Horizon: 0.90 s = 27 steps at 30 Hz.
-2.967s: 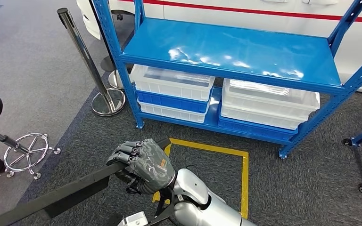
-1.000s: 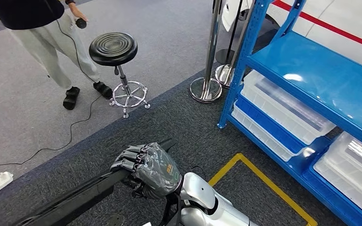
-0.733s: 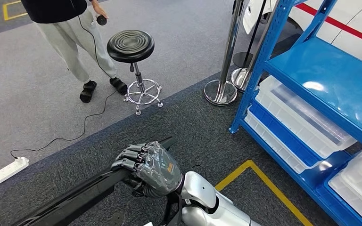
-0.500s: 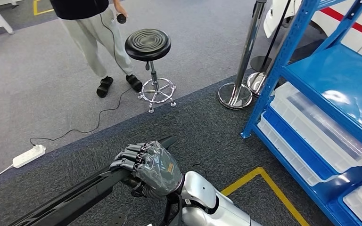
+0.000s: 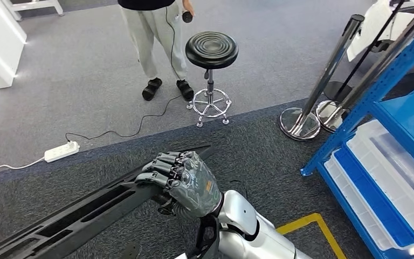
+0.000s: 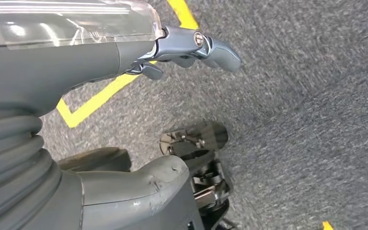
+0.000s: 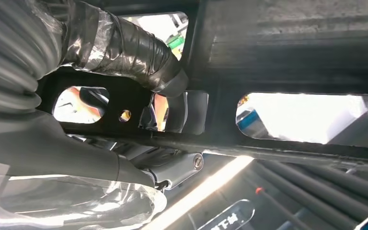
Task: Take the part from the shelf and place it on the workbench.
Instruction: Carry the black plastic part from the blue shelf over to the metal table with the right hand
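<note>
Right hand (image 5: 186, 181) clamped over long black slotted part (image 5: 81, 213), fingers wrapped round its edge; long axis running off left and back toward the robot above carpet. Left hand (image 6: 124, 62) hanging empty, fingers loosely apart.

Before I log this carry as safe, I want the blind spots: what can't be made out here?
- Far end of the long black part: cut off by the head view's lower left edge.
- Right hand: its grip under the part is hidden by its own back in the head view.
- Workbench: no sure sight of it.
- Person by the stool: upper body cut off by the top edge.
- Left hand: its fingers are partly hidden behind its cover.
</note>
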Tool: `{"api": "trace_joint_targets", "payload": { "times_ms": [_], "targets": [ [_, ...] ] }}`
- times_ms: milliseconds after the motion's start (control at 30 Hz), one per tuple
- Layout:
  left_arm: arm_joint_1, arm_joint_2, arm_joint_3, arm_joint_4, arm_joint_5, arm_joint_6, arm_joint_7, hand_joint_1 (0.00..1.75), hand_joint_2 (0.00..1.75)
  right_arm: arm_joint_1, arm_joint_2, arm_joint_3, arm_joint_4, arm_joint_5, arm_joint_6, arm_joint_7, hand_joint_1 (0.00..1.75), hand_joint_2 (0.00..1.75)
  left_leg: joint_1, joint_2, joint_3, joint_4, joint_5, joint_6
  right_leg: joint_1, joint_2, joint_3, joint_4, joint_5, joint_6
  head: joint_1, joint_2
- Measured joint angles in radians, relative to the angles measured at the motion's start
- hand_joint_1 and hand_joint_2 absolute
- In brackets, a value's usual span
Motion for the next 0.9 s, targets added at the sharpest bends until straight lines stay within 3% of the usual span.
{"api": "trace_joint_targets", "payload": {
  "times_ms": [33, 67, 133, 200, 267, 333, 400, 467, 500, 533, 567, 633, 700, 733, 800, 833, 900],
  "targets": [
    [0.0, 0.0, 0.0, 0.0, 0.0, -0.001, 0.0, 0.0, 1.75, 0.001, -0.006, -0.006, -0.005, 0.003, -0.002, 0.002, 1.75, 1.75, 0.0, -0.016, 0.0, 0.004, -0.002, -0.001, -0.001, 0.002, -0.003, -0.013, 0.026, 0.001, 0.0, 0.0],
    [0.001, 0.0, 0.0, 0.0, -0.001, -0.002, -0.002, 0.0, 1.75, 0.001, -0.01, -0.012, -0.011, 0.006, -0.003, 0.005, 1.75, 1.75, 0.001, -0.031, 0.0, 0.01, -0.005, -0.004, -0.003, 0.007, 0.013, -0.062, 0.067, 0.001, 0.0, 0.0],
    [0.0, -0.002, 0.0, 0.0, -0.005, -0.005, -0.007, 0.0, 1.75, 0.002, -0.018, -0.025, -0.024, 0.019, -0.005, 0.01, 1.75, 1.75, 0.003, -0.058, -0.004, 0.027, -0.015, -0.012, -0.009, 0.046, 0.062, -0.185, 0.132, 0.002, 0.0, 0.0],
    [-0.002, -0.003, -0.001, 0.0, -0.01, -0.007, -0.012, 0.0, 1.75, 0.01, -0.027, -0.037, -0.036, 0.032, -0.009, 0.014, 1.75, 1.75, 0.005, -0.08, -0.014, 0.038, -0.021, -0.024, -0.01, 0.074, 0.083, -0.239, 0.145, -0.001, 0.0, 0.0],
    [-0.001, -0.003, -0.001, 0.0, -0.014, -0.009, -0.014, 0.0, 1.75, 0.021, -0.035, -0.049, -0.047, 0.042, -0.018, 0.016, 1.75, 1.75, 0.009, -0.096, -0.021, 0.038, -0.021, -0.035, -0.007, 0.06, 0.085, -0.243, 0.144, -0.01, 0.0, 0.0],
    [0.001, -0.003, -0.001, 0.0, -0.016, -0.01, -0.015, 0.0, 1.75, 0.035, -0.038, -0.059, -0.059, 0.05, -0.031, 0.016, 1.75, 1.75, 0.008, -0.059, -0.031, 0.061, -0.035, -0.045, -0.007, 0.039, 0.094, -0.251, 0.146, -0.022, -0.001, 0.0],
    [-0.002, -0.003, -0.001, 0.0, -0.017, -0.01, -0.015, 0.0, 1.75, 0.051, -0.041, -0.068, -0.069, 0.054, -0.041, 0.015, 1.75, 1.75, 0.006, 0.005, -0.076, 0.156, -0.084, -0.054, -0.006, 0.011, 0.103, -0.258, 0.144, -0.033, -0.001, 0.0],
    [-0.005, -0.003, -0.002, 0.0, -0.017, -0.01, -0.015, 0.0, 1.75, 0.064, -0.045, -0.073, -0.073, 0.057, -0.046, 0.014, 1.75, 1.75, 0.011, 0.03, -0.145, 0.287, -0.136, -0.06, -0.002, -0.019, 0.108, -0.258, 0.138, -0.037, -0.001, 0.0],
    [-0.004, -0.003, -0.002, 0.0, -0.017, -0.011, -0.015, 0.0, 1.75, 0.07, -0.048, -0.074, -0.074, 0.058, -0.046, 0.014, 1.75, 1.75, 0.012, 0.033, -0.165, 0.321, -0.141, -0.062, 0.0, -0.033, 0.11, -0.258, 0.135, -0.038, -0.001, 0.0],
    [-0.003, -0.003, -0.002, 0.0, -0.017, -0.011, -0.015, 0.0, 1.75, 0.074, -0.05, -0.074, -0.074, 0.059, -0.046, 0.014, 1.75, 1.75, 0.013, 0.035, -0.165, 0.317, -0.127, -0.061, 0.0, -0.046, 0.114, -0.258, 0.132, -0.037, -0.001, 0.0],
    [-0.002, -0.002, -0.002, 0.0, -0.017, -0.012, -0.015, 0.0, 1.75, 0.077, -0.051, -0.074, -0.075, 0.06, -0.046, 0.013, 1.75, 1.75, 0.012, 0.04, -0.143, 0.27, -0.095, -0.058, 0.001, -0.059, 0.118, -0.258, 0.128, -0.036, -0.001, 0.0],
    [-0.003, -0.002, -0.002, 0.0, -0.017, -0.012, -0.015, 0.0, 1.75, 0.078, -0.052, -0.075, -0.08, 0.06, -0.047, 0.013, 1.75, 1.75, 0.002, 0.083, -0.068, 0.124, -0.031, -0.044, 0.004, -0.082, 0.129, -0.258, 0.12, -0.032, -0.001, 0.0],
    [-0.006, -0.002, -0.002, 0.0, -0.017, -0.012, -0.015, 0.0, 1.75, 0.079, -0.053, -0.076, -0.084, 0.06, -0.047, 0.013, 1.75, 1.75, -0.011, 0.12, -0.028, 0.041, -0.01, -0.03, 0.007, -0.101, 0.135, -0.259, 0.114, -0.023, -0.001, 0.0],
    [-0.007, -0.002, -0.002, 0.0, -0.017, -0.012, -0.015, 0.0, 1.75, 0.079, -0.054, -0.077, -0.085, 0.06, -0.047, 0.013, 1.75, 1.75, -0.016, 0.121, -0.027, 0.035, -0.013, -0.025, 0.007, -0.111, 0.136, -0.261, 0.113, -0.018, -0.001, 0.0],
    [-0.005, -0.002, -0.002, 0.0, -0.017, -0.013, -0.015, 0.0, 1.75, 0.08, -0.055, -0.077, -0.086, 0.061, -0.048, 0.013, 1.75, 1.75, -0.014, 0.094, -0.023, 0.023, -0.007, -0.016, 0.006, -0.123, 0.145, -0.264, 0.108, -0.007, -0.001, 0.0],
    [-0.004, -0.002, -0.002, 0.0, -0.017, -0.013, -0.015, 0.0, 1.75, 0.08, -0.055, -0.077, -0.088, 0.061, -0.048, 0.013, 1.75, 1.75, -0.011, 0.081, -0.017, 0.015, -0.003, -0.011, 0.004, -0.108, 0.145, -0.254, 0.098, -0.003, -0.001, 0.0],
    [-0.006, -0.002, -0.002, 0.0, -0.017, -0.013, -0.016, 0.0, 1.75, 0.082, -0.057, -0.08, -0.092, 0.061, -0.05, 0.013, 1.75, 1.75, -0.004, 0.055, -0.007, 0.002, 0.004, -0.001, 0.001, -0.049, 0.112, -0.176, 0.054, 0.003, 0.0, 0.0]
  ]
}}
